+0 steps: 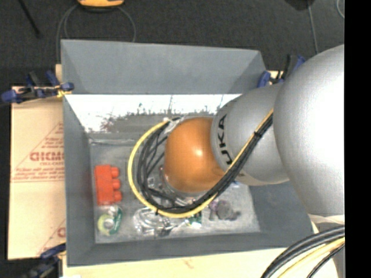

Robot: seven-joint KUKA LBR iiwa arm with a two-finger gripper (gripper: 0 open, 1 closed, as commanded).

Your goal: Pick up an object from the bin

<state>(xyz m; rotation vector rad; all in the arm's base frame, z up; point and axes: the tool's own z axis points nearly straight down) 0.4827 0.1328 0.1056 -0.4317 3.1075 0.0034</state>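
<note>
1. Under the arm's orange cover point(191, 155), the pincer point(164, 194) hangs low in the grey bin point(156, 68). Its tip is hidden, so I cannot tell whether it is released or clenched.
2. Just below the pincer in the view lies a clear crumpled plastic piece point(152, 222), the nearest thing to it. Whether they touch cannot be told.
3. Well apart from the pincer, to the view's left, sits a red studded block point(107, 184).
4. Left of the pincer and lower in the view, beside the clear piece, lies a green and white ring-like thing point(109, 222).
5. On the pincer's other side rests a small purple-grey thing point(223, 212).
6. Black and yellow cables point(136, 167) loop round the cover, close by the pincer.
</note>
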